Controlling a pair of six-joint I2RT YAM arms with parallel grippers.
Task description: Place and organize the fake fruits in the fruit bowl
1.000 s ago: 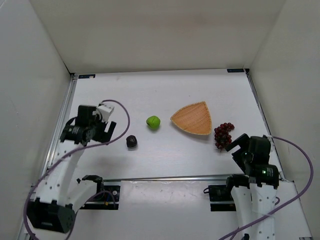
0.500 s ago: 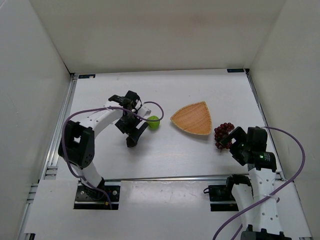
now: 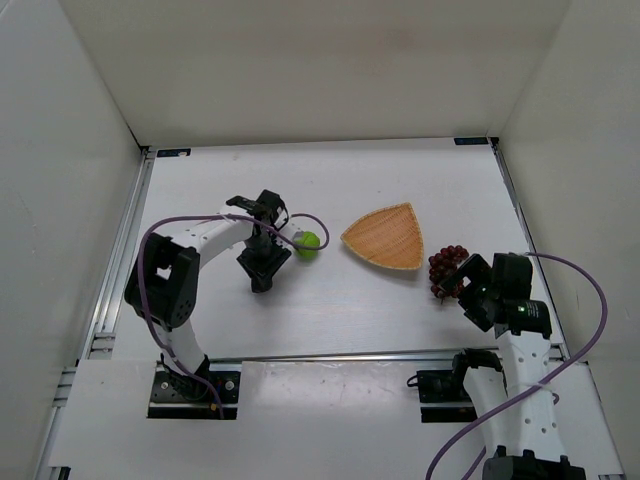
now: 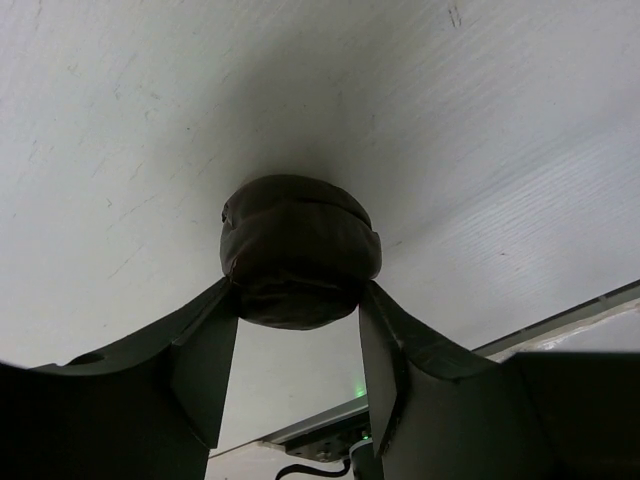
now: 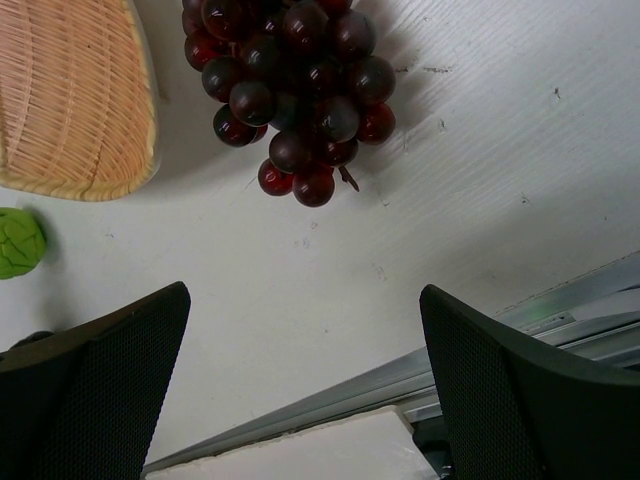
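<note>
The dark purple-black fruit (image 4: 300, 245) rests on the white table, and my left gripper (image 4: 298, 298) is shut on it, one finger pressing each side. From above, the left gripper (image 3: 262, 273) covers that fruit. The bright green fruit (image 3: 308, 243) lies just to its right. The tan woven fruit bowl (image 3: 385, 237) sits empty at mid-table. The dark red grapes (image 3: 447, 268) lie beside the bowl's right corner. My right gripper (image 5: 303, 300) is open, a short way on the near side of the grapes (image 5: 290, 80), not touching them.
White walls enclose the table on the left, back and right. A metal rail (image 3: 330, 356) runs across near the arm bases. In the right wrist view the bowl's rim (image 5: 140, 150) and the green fruit (image 5: 18, 242) show at the left.
The left arm swung in from the far left to the dark fruit and its jaws closed on it. The right gripper shifted slightly toward the grapes and stayed open.
</note>
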